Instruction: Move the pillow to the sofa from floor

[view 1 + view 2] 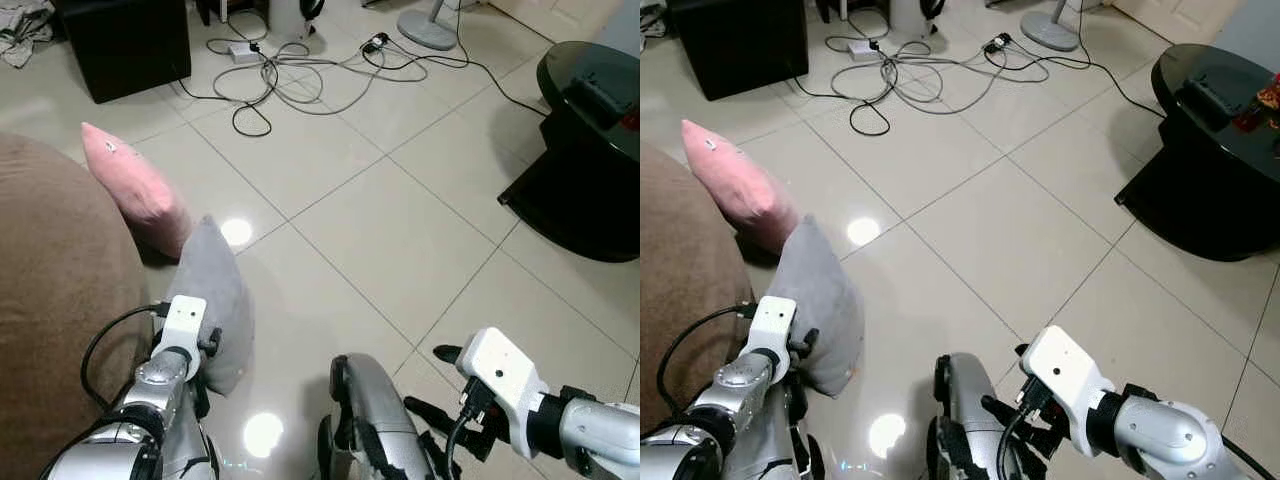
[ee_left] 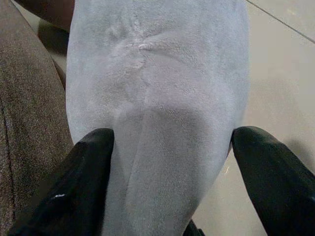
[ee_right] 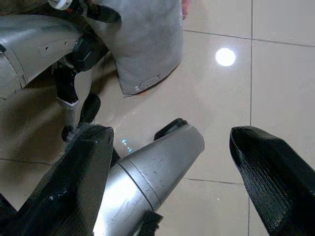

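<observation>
Lower left: left claw (image 2: 167, 147) open around soft grey fabric pillow (image 1: 215, 300) beside brown sofa (image 1: 50, 300); a shallow hold could slip. Right claw (image 3: 172, 162) wide, empty.

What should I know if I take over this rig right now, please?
Left gripper: fingers either side of the grey pillow; they don't pinch it yet.
Right gripper: open, holding nothing, low over the tiles.
Grey pillow stands on the floor against the brown sofa; a pink pillow leans behind it.
Done: approach. Left: secure the grip, lift, place on the sofa.
</observation>
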